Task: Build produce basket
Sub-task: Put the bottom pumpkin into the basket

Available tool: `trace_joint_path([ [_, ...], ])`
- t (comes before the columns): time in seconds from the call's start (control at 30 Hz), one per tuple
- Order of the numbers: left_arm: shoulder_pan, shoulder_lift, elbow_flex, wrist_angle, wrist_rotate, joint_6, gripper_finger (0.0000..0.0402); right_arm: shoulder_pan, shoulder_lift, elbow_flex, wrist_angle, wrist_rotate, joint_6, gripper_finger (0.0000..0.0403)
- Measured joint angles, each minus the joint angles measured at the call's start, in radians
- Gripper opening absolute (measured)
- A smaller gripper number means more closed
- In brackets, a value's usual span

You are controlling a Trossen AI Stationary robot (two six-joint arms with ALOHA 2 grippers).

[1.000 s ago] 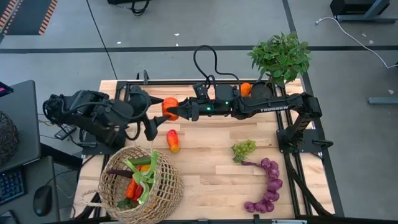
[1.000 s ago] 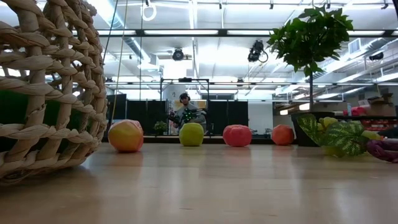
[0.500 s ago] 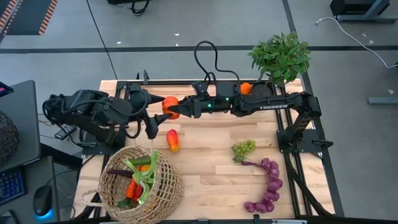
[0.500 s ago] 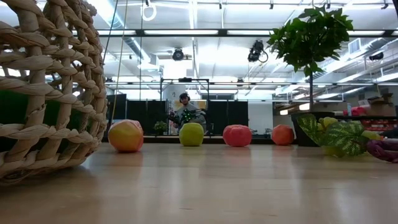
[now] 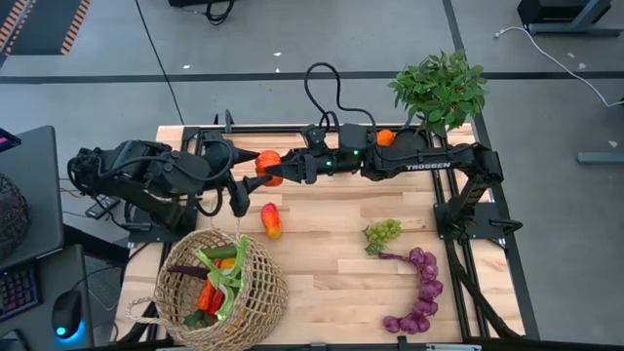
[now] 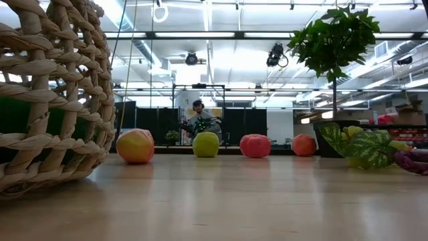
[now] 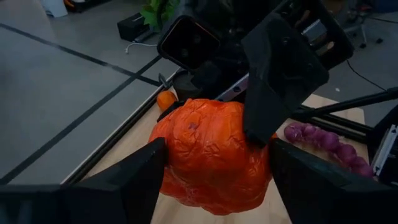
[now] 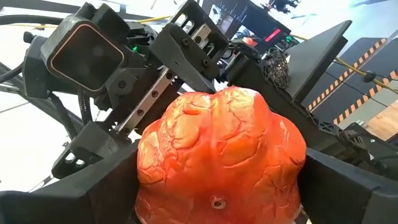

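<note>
Over the wooden counter, both claws meet at one orange pepper: left claw and right claw each grip it.

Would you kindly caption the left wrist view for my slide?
Both hands meet around a crinkled orange-red toy pepper during handover.

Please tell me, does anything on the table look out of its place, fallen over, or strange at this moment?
Nothing looks spilled or damaged. One unusual sight: the orange-red pepper hangs above the table's far edge between the left hand and the right hand together, as in a handover. The basket stands upright with produce inside.
</note>
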Motion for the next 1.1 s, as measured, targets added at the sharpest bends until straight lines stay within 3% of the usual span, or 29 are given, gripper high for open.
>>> trace_joint_path([
  [0.3,0.0,-0.025,-0.002,0.004,0.016,-0.013,0.0201,-0.038,0.0,0.002,0.008,-0.094,0.019,0.0392],
  [0.47,0.0,-0.03,-0.001,0.009,0.014,-0.026,0.0181,-0.042,0.0,0.002,0.031,-0.095,0.033,0.0378],
  [0.63,0.0,-0.031,0.0,0.009,0.01,-0.027,0.0197,-0.042,0.0,0.002,0.036,-0.084,0.034,0.0334],
  [0.87,-0.004,-0.048,0.0,0.0,0.022,-0.027,0.024,-0.042,0.0,0.002,0.038,-0.076,0.035,0.0333],
  [1.0,-0.023,-0.093,-0.002,-0.012,0.091,-0.025,0.0255,-0.043,-0.002,0.005,0.066,-0.076,0.063,0.0342],
  [1.1,-0.056,-0.114,-0.001,-0.033,0.105,0.046,0.0263,-0.045,-0.002,0.005,0.086,-0.059,0.094,0.035],
])
